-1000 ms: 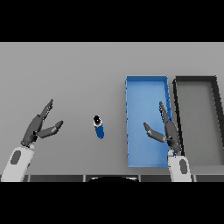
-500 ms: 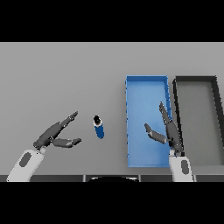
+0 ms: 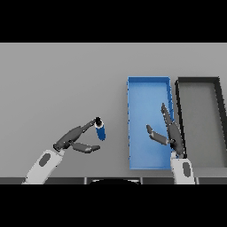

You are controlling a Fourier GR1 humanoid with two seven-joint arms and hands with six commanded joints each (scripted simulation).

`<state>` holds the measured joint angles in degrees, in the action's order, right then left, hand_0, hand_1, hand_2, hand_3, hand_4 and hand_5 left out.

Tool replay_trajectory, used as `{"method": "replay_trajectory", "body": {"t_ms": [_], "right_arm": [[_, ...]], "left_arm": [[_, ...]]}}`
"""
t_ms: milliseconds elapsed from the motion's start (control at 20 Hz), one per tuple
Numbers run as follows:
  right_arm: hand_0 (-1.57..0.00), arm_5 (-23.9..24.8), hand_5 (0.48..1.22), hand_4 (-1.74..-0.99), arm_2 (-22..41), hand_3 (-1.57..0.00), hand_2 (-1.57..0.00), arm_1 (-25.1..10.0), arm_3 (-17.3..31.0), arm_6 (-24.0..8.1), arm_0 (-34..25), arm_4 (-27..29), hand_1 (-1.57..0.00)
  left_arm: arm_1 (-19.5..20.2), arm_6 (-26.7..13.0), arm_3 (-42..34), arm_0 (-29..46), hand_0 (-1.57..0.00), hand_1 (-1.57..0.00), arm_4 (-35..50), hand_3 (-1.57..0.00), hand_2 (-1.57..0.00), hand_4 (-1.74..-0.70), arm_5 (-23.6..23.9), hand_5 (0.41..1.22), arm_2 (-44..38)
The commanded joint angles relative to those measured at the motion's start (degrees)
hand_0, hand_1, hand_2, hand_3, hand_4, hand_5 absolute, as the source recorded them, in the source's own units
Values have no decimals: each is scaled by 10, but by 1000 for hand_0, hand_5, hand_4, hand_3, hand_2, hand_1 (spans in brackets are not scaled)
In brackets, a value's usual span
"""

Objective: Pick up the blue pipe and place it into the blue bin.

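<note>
The blue pipe [image 3: 100, 131] lies on the grey counter [image 3: 62, 80] at centre frame, left of the blue bin [image 3: 148, 88]. The left hand [image 3: 73, 139] reaches it, fingers apart, tips touching its top end: the grasp step. Next, close round it and lift. The right hand [image 3: 170, 133] hovers open over the bin

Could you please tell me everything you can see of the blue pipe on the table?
The blue pipe is a short, smooth cylinder with a dark open end facing away from the robot. It lies on the grey table, left of the blue bin and apart from it. The left hand reaches it with straight fingers; their tips meet its far end, with no grasp closed round it.
</note>
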<state>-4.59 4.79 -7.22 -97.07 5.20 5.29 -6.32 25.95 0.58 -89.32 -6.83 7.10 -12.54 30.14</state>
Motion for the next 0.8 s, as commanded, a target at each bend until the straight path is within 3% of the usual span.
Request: {"method": "replay_trajectory", "body": {"t_ms": [0,200,250,500,600,650,750], "right_arm": [[1,0,613,-1276,3,1,1,2,-4,2,5,-2,1],[1,-2,603,-1274,1,1,1,-1,-14,10,21,1,1],[1,2,598,-1266,1,1,1,-1,-18,-2,15,-1,1],[1,-1,600,-1267,-2,1,1,-3,-7,-2,15,0,1],[1,-4,600,-1261,-5,1,1,-5,-5,3,17,4,1],[1,-1,600,-1260,0,1,1,0,-6,3,14,0,1],[1,-3,605,-1259,-1,1,1,-2,-6,6,14,1,1]], "left_arm": [[-12,5,12,-3,1,1,-7,1,1,-1113,1,447,6],[-55,7,62,-34,1,1,-9,1,1,-1107,-6,444,14],[-65,6,78,-44,1,1,-22,1,1,-1095,2,441,16],[-104,58,124,-68,1,1,-13,-18,-19,-1109,-6,507,11],[-126,61,135,-68,-17,-160,6,-255,-290,-1208,-2,607,2],[-139,54,137,-68,-187,-348,18,-519,-481,-1253,0,730,-2],[-150,54,135,-57,-668,-788,19,-875,-873,-1419,13,906,-1]]}}
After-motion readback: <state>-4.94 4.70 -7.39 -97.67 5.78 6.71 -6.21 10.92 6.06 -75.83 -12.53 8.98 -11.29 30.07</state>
